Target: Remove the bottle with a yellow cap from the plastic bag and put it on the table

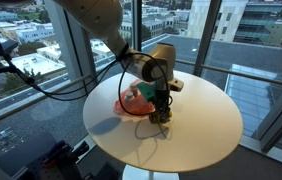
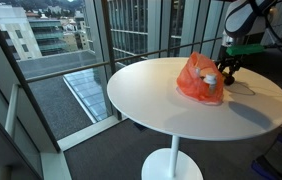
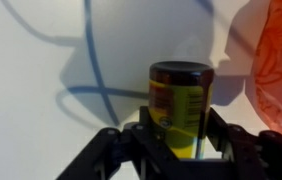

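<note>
In the wrist view my gripper (image 3: 179, 120) is opening around a yellow-labelled bottle (image 3: 181, 88). The bottle's far end looks dark and rests on or just above the white table (image 3: 51, 60). Its cap is not visible. The orange plastic bag (image 3: 279, 60) lies just to the right of it. In both exterior views the gripper (image 1: 161, 112) (image 2: 226, 72) points down beside the bag (image 1: 134, 100) (image 2: 196, 82), over the round table (image 1: 206, 130) (image 2: 151, 100). Another item with a white top (image 2: 211, 79) shows inside the bag.
A thin dark cable (image 2: 247, 89) shadow trails across the tabletop near the gripper. The table stands close to floor-to-ceiling windows (image 1: 231, 40) with dark frames. Black cables (image 1: 21, 75) hang from the arm. The table edge (image 2: 121, 110) is well away from the bag.
</note>
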Robot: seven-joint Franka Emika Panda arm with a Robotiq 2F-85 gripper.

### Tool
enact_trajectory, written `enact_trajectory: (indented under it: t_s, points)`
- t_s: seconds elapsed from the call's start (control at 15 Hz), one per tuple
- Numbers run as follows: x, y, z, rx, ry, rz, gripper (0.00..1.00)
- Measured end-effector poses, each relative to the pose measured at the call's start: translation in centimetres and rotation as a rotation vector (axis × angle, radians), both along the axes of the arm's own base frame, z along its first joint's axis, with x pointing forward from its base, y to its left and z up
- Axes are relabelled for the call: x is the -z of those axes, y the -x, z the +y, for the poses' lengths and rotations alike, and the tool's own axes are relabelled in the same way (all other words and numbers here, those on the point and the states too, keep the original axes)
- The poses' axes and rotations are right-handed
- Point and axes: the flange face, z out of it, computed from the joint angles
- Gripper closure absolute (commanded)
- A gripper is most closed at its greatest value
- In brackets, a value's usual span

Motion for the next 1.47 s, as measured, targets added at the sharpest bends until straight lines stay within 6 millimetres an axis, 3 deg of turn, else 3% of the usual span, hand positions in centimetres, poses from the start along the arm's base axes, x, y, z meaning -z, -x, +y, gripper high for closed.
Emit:
enact_trajectory:
  t_s: [0.13, 0.33, 0.53, 0.93, 1.27, 1.47]
  points:
    - [0.0, 0.0, 0.0, -0.002, 0.000, -0.002, 0.01]
    - [-0.5, -0.2, 0.2, -0.008, 0.002, -0.011, 0.00]
    - [-3.0, -0.7, 1.1, -0.032, 0.013, -0.035, 0.00]
    - [-10.1, -0.7, 5.4, -0.087, -0.003, -0.026, 0.00]
    - [-14.3, 0.2, 9.7, -0.168, -0.036, 0.003, 0.00]
    - [-16.4, 0.6, 12.4, -0.308, -0.054, -0.016, 0.00]
